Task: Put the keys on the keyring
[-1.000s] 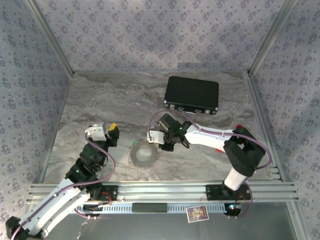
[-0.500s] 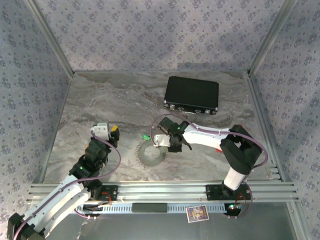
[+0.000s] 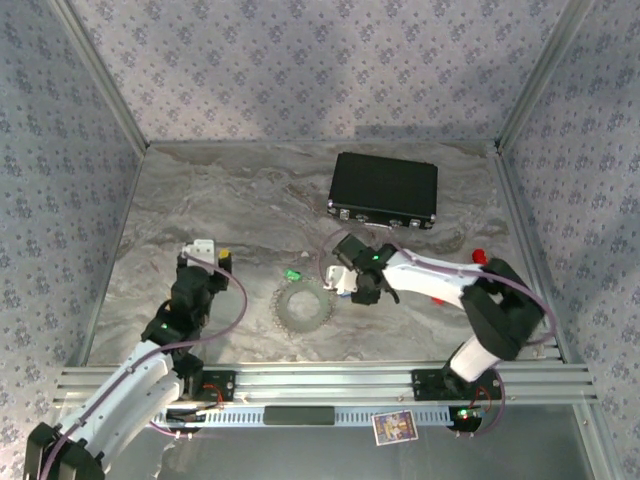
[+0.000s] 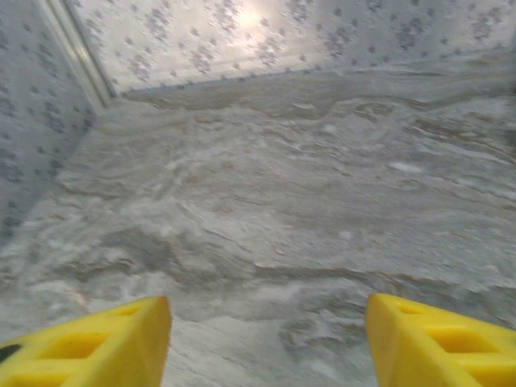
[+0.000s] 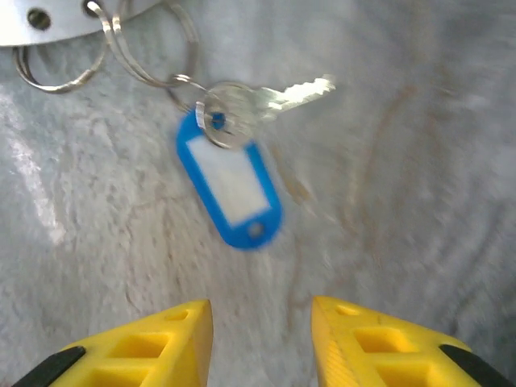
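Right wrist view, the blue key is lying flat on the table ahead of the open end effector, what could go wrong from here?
The blue key lies flat, so the right end effector may scrape the table or slip off it.
The green key is already hooked on the keyring; reaching for either could move the other too.
The left end effector is open and off to the side, so the unheld keyring could slide when pushed.
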`<act>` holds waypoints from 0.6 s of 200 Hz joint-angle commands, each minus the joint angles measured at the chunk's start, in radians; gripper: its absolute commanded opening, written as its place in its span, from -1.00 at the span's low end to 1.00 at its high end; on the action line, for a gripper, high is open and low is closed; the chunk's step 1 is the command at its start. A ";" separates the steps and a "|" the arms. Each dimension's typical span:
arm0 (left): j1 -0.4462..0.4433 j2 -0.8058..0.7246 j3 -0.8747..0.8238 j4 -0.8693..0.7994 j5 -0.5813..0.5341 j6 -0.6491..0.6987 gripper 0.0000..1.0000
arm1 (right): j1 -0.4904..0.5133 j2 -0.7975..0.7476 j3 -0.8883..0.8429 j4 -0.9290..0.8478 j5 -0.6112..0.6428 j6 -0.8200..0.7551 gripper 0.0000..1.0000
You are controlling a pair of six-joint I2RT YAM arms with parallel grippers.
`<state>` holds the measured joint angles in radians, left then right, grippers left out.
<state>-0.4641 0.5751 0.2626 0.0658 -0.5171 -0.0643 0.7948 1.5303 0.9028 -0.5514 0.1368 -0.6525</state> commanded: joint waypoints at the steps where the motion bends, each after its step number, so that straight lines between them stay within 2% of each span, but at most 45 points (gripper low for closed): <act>1: 0.062 0.027 0.034 0.050 0.020 0.018 0.52 | -0.064 -0.199 -0.055 0.135 -0.117 0.100 -0.20; 34: 0.125 0.115 -0.011 0.186 0.012 0.037 0.83 | -0.250 -0.434 -0.241 0.437 -0.130 0.312 -0.09; 64: 0.182 0.233 -0.036 0.332 0.048 0.101 0.91 | -0.523 -0.535 -0.432 0.712 -0.075 0.473 0.04; 82: 0.232 0.330 -0.043 0.413 0.102 0.107 0.92 | -0.652 -0.518 -0.564 0.939 -0.078 0.505 0.07; 102: 0.299 0.461 -0.054 0.536 0.180 0.098 0.93 | -0.765 -0.422 -0.688 1.223 -0.125 0.600 0.09; 120: 0.318 0.551 -0.024 0.594 0.223 0.108 0.94 | -0.793 -0.380 -0.685 1.279 -0.163 0.610 0.09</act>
<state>-0.1749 1.0424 0.2260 0.4786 -0.3950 0.0193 0.0376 1.1042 0.2302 0.4213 0.0338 -0.1421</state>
